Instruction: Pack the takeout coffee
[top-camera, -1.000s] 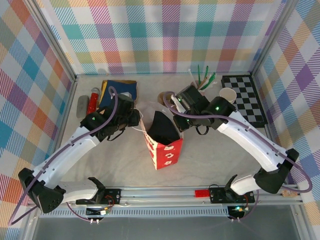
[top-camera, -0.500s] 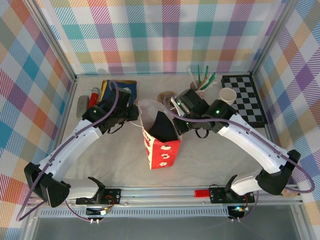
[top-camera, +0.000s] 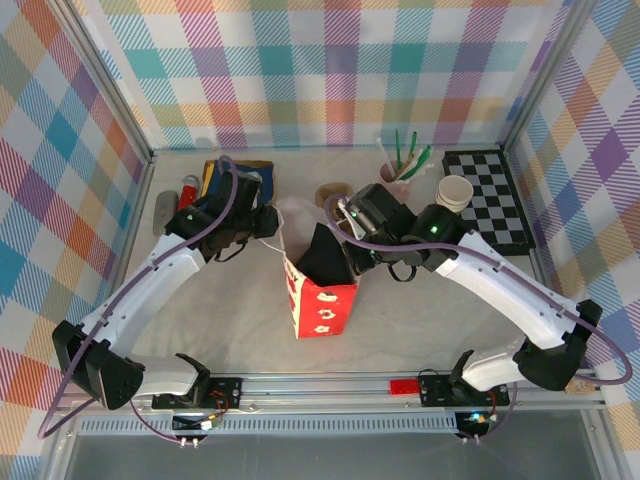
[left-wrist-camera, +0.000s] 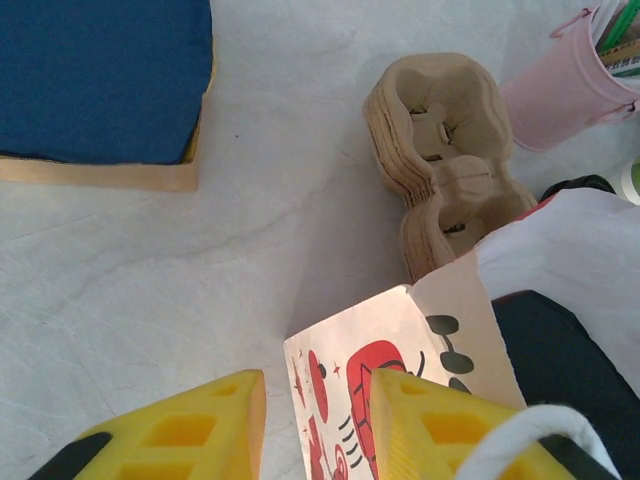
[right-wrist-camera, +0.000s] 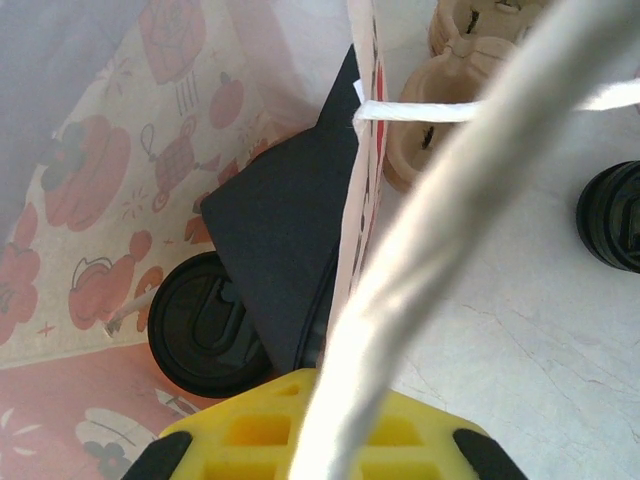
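Observation:
A red printed paper bag (top-camera: 322, 305) stands mid-table, its mouth pulled wide. Down inside it sits the takeout coffee (right-wrist-camera: 198, 325), of which I see the black round lid, partly covered by a separate flat black thing. My right gripper (top-camera: 352, 250) (right-wrist-camera: 330, 405) is shut on the bag's white cord handle (right-wrist-camera: 470, 170) at the right rim. At the bag's left rim my left gripper (top-camera: 268, 222) (left-wrist-camera: 315, 400) has its yellow fingers apart. The bag's wall (left-wrist-camera: 350, 370) lies beyond the gap, and the other white handle (left-wrist-camera: 510, 440) drapes over the right finger.
Stacked cardboard cup carriers (top-camera: 333, 192) (left-wrist-camera: 440, 150) lie just behind the bag. A pink cup of straws (top-camera: 398, 172) (left-wrist-camera: 565, 90), a white-rimmed cup (top-camera: 455, 190) and a chessboard (top-camera: 490, 195) are at the back right. A cardboard box with blue cloth in it and a red tube (top-camera: 186, 198) sit at the back left.
The bag has shifted slightly left and its mouth is stretched wider. My left gripper moved back and up a little; the right gripper hardly moved.

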